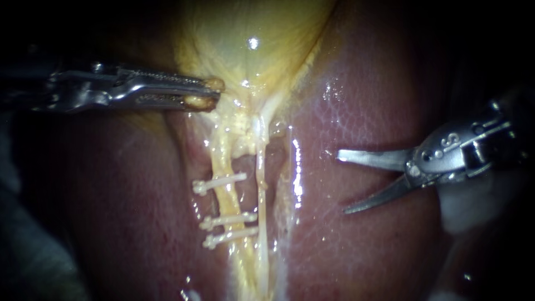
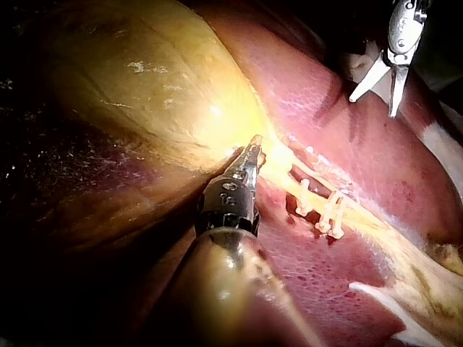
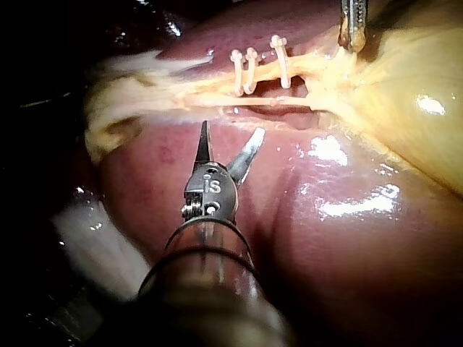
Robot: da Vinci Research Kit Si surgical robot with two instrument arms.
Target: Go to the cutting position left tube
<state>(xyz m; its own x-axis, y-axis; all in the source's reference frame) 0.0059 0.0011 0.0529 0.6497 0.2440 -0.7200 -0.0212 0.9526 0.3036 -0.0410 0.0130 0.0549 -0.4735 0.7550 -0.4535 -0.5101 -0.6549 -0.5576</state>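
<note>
The right instrument (image 1: 341, 184) hangs over the liver (image 1: 362, 100), well to the right of the tubes. Its two blades are spread wide with nothing between them. The left instrument (image 1: 207, 93) comes in from the left, its jaws pinching the narrow end of the gallbladder (image 1: 251, 39), so the tubes below look drawn taut. The left tube (image 1: 224, 202), the thicker yellow one, carries three white clips (image 1: 219, 184): one higher up and two close together lower down. A thinner right tube (image 1: 260, 178) runs just beside it.

To do this step well, the blades should probably cross leftward above the liver without dragging on it and clear the thin right tube without snagging it. They should end open and square across the left tube, in the bare stretch between the upper clip and the lower pair.

The liver is wet, glossy and likely soft enough to nick. There is plenty of room over it, but little at the tubes, where the clips and the neighbouring tube crowd the spot. All around is dark.
</note>
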